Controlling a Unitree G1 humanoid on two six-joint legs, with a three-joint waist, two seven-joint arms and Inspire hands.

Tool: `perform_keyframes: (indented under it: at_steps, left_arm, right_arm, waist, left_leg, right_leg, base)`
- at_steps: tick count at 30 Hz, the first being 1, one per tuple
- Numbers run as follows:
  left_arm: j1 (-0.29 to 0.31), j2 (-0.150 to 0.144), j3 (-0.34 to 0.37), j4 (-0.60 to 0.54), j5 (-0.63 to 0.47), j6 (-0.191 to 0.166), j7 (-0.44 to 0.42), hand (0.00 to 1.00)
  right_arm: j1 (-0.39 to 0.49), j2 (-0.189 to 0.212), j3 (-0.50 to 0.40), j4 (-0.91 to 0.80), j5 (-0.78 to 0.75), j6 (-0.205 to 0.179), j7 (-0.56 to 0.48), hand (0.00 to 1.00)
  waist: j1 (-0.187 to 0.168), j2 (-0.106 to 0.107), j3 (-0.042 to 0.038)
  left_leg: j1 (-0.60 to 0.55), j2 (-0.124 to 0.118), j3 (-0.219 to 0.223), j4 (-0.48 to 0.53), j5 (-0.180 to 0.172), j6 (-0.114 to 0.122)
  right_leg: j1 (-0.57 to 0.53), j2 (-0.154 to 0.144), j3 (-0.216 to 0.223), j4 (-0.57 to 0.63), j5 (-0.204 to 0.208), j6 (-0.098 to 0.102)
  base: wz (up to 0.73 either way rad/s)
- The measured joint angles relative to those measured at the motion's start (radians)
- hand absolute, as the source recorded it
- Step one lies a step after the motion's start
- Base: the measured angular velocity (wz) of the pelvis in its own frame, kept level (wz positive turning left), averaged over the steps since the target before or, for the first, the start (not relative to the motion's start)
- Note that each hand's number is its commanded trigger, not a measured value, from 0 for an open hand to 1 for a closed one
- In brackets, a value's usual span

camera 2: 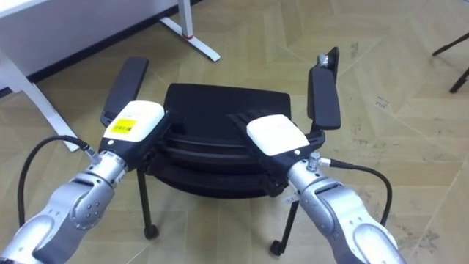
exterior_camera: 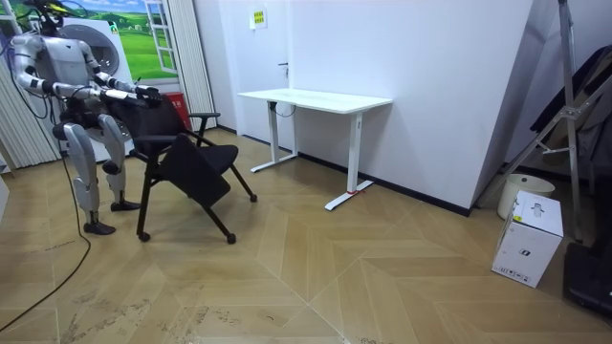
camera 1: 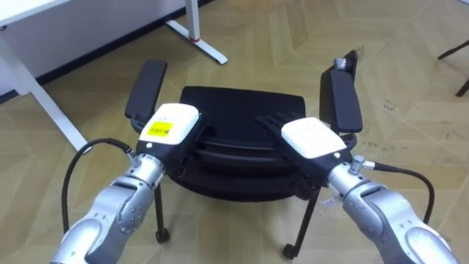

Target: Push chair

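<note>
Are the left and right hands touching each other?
Apart. The left eye view shows a bare stretch of the black chair backrest between the left hand and the right hand.

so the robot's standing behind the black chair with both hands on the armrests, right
Not quite: the hands are not on the armrests. The left eye view shows the left hand and the right hand resting on the top of the backrest of the black chair, while the armrests stand free on either side. The robot does stand behind the chair.
</note>
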Motion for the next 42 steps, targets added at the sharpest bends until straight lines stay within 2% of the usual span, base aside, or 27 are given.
perform_keyframes:
  at_steps: [2, 3, 4, 5, 6, 16, 22, 30, 39, 42]
  left_arm:
    - [0.003, -0.002, -0.003, 0.000, -0.006, 0.003, 0.001, 1.00]
    - [0.005, -0.003, -0.006, 0.001, -0.015, 0.006, 0.000, 1.00]
    - [0.008, -0.003, -0.009, 0.002, -0.021, 0.007, -0.001, 1.00]
    - [0.010, -0.003, -0.010, 0.002, -0.025, 0.006, -0.003, 1.00]
    - [0.012, -0.004, -0.010, 0.002, -0.027, 0.006, -0.005, 1.00]
    - [0.012, -0.006, -0.010, 0.002, -0.037, 0.002, -0.028, 1.00]
    - [0.021, -0.005, -0.010, 0.001, -0.035, -0.019, -0.016, 1.00]
    - [0.023, -0.005, -0.010, 0.001, -0.035, -0.027, -0.017, 1.00]
    - [0.023, -0.006, -0.012, 0.016, -0.036, -0.033, -0.015, 1.00]
    - [0.024, -0.005, -0.012, 0.019, -0.030, -0.033, -0.016, 1.00]
  right_arm:
    - [0.001, 0.000, 0.000, 0.007, 0.000, -0.005, -0.020, 0.00]
    - [0.001, 0.000, 0.000, 0.019, 0.000, -0.011, -0.038, 0.19]
    - [0.001, 0.000, 0.000, 0.027, 0.000, -0.016, -0.048, 0.51]
    - [0.001, 0.000, 0.000, 0.029, 0.000, -0.018, -0.051, 0.93]
    - [0.001, 0.000, 0.000, 0.035, 0.000, -0.020, -0.062, 1.00]
    - [0.008, 0.000, -0.004, 0.061, 0.017, -0.038, -0.105, 1.00]
    - [0.015, 0.011, -0.005, 0.068, 0.011, -0.029, -0.139, 1.00]
    - [0.020, 0.010, -0.005, 0.080, 0.001, -0.030, -0.170, 1.00]
    - [0.021, 0.012, -0.002, 0.101, 0.003, -0.041, -0.183, 1.00]
    - [0.020, 0.017, 0.000, 0.108, 0.007, -0.040, -0.180, 1.00]
  waist:
    - [-0.003, 0.008, -0.0017]
    - [-0.004, 0.013, -0.0046]
    - [-0.004, 0.019, -0.0071]
    - [-0.005, 0.021, -0.0077]
    - [-0.005, 0.024, -0.0086]
    - [-0.006, 0.026, -0.0097]
    - [-0.003, 0.027, -0.0108]
    - [-0.004, 0.027, -0.0107]
    - [-0.004, 0.024, -0.0083]
    - [-0.002, 0.014, -0.0036]
  left_leg:
    - [-0.002, 0.000, -0.003, 0.000, 0.000, 0.000]
    - [-0.001, 0.000, -0.004, 0.000, 0.000, 0.000]
    - [0.002, 0.000, -0.004, 0.000, 0.000, 0.000]
    - [0.003, 0.000, -0.004, 0.000, 0.000, 0.000]
    - [0.005, 0.000, -0.005, 0.000, 0.000, 0.000]
    - [0.006, -0.001, -0.007, 0.001, 0.000, 0.000]
    - [0.011, -0.001, -0.008, 0.001, 0.000, 0.000]
    - [0.008, -0.001, -0.019, 0.001, 0.000, 0.000]
    - [0.021, -0.001, -0.021, 0.003, 0.000, 0.000]
    - [0.020, -0.002, -0.022, 0.019, 0.000, 0.000]
  right_leg:
    - [0.000, 0.000, -0.002, 0.000, 0.000, 0.000]
    - [0.000, 0.000, -0.001, 0.000, 0.000, 0.000]
    - [0.001, 0.000, -0.001, 0.000, 0.000, 0.000]
    - [0.001, 0.000, 0.000, 0.000, 0.000, 0.000]
    - [0.002, 0.000, 0.000, 0.000, 0.000, 0.000]
    - [0.016, 0.001, -0.003, -0.014, 0.000, 0.000]
    - [0.015, 0.000, -0.003, -0.014, 0.000, 0.000]
    - [0.018, 0.000, -0.013, -0.014, 0.000, 0.000]
    - [0.034, -0.001, -0.021, -0.012, 0.000, 0.000]
    - [0.033, -0.006, -0.021, 0.013, -0.014, -0.001]
  base:
    - [0.02]
    - [0.00]
    - [0.00]
    - [0.00]
    - [0.00]
    - [0.01]
    - [0.00]
    - [0.03]
    - [0.00]
    - [0.01]
